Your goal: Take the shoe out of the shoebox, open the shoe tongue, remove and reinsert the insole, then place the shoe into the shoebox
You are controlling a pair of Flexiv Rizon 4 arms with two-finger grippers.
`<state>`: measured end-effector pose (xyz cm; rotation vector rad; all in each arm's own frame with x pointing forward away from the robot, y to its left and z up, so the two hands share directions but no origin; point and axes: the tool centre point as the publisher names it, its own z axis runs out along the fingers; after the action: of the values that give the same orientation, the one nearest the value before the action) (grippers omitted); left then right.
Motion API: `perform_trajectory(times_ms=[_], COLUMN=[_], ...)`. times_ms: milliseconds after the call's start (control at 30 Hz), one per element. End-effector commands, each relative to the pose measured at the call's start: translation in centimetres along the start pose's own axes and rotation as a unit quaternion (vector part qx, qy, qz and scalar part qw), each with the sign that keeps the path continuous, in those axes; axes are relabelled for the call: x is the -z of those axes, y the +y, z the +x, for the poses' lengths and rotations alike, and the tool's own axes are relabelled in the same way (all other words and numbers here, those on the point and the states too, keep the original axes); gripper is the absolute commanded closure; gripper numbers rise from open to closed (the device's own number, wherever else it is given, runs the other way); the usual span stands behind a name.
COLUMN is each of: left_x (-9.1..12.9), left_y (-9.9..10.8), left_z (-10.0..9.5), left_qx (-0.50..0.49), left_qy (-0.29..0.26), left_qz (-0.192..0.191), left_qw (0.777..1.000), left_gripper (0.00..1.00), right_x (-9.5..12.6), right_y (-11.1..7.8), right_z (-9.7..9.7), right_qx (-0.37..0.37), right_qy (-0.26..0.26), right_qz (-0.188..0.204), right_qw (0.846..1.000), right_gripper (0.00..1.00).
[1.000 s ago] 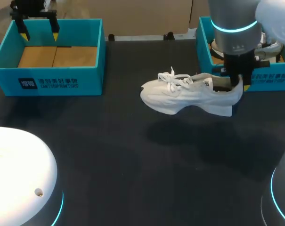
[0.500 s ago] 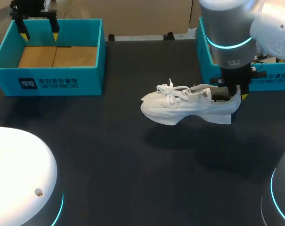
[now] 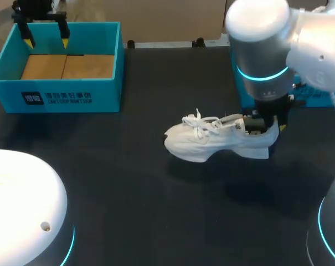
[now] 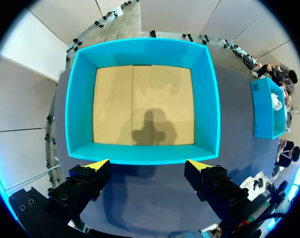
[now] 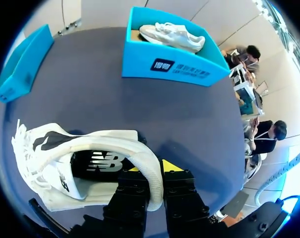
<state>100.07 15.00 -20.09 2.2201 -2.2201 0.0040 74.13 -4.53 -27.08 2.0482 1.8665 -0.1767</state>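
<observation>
Right gripper [image 3: 271, 126] pinched on shoe [image 3: 209, 139] heel rim only, low over table [image 3: 128, 188] — thin hold, toe may swing or slip. Left gripper [image 4: 147, 164] spread, empty.

A robotics lab: robot arm [image 3: 261, 61] over a dark test table [image 3: 128, 183].

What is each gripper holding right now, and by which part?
The right gripper is shut on the white shoe at the back rim of its heel, one finger inside, one outside. The left gripper is open, holding nothing.
</observation>
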Motion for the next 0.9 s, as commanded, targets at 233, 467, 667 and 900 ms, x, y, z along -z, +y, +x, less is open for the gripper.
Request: perform_trajectory(times_ms=[233, 467, 667, 900], left_x=[0.0, 0.0, 0.0, 0.0], left_y=[0.0, 0.0, 0.0, 0.0], left_z=[0.0, 0.0, 0.0, 0.0], left_qx=[0.0, 0.0, 0.0, 0.0], left_qy=[-0.001, -0.001, -0.001, -0.001], left_qz=[0.0, 0.0, 0.0, 0.0], left_qw=[1.0, 1.0, 1.0, 1.0], left_gripper=[0.0, 0.0, 0.0, 0.0], right_x=[-2.2, -3.6, -5.1, -6.7], right_y=[-0.4, -0.1, 0.2, 0.1], right_z=[3.0, 4.4, 5.2, 5.8], right_qx=[0.026, 0.035, 0.026, 0.014], right_qy=[0.003, 0.003, -0.002, -0.002], right_qz=[-0.001, -0.001, 0.007, 0.013], right_qw=[1.0, 0.999, 1.0, 1.0], right_gripper=[1.0, 1.0, 1.0, 1.0])
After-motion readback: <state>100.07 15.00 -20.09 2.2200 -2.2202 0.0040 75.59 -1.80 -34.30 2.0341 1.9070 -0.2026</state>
